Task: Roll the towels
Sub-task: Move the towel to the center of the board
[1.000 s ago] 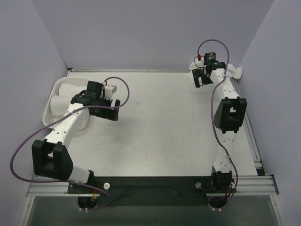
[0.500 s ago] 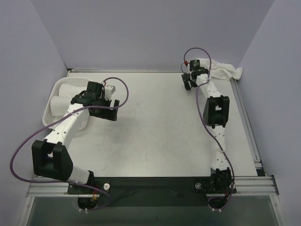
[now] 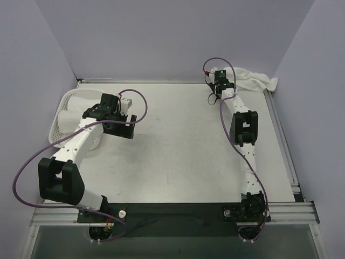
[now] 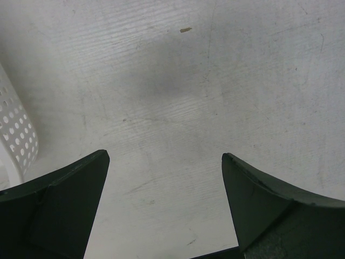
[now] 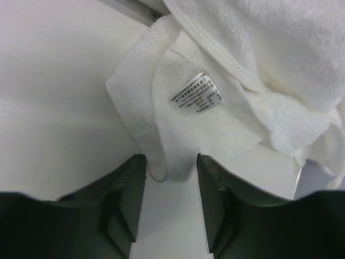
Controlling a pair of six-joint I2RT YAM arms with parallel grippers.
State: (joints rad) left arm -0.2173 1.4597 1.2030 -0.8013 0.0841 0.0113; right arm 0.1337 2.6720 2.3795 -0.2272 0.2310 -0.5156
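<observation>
The right arm has swung left along the far edge, uncovering more of the towel [image 3: 253,81], and the right gripper's [image 5: 171,162] jaws have narrowed about one corner; whether they pinch it cannot be told. The left gripper [image 4: 166,159] has not moved, its jaws wide open over bare surface [image 3: 178,140] beside the basket [image 3: 59,116]. The towel lies crumpled in the far right corner: white looped terry with a stitched hem and a small printed label [image 5: 197,91]. The basket is white perforated plastic.
</observation>
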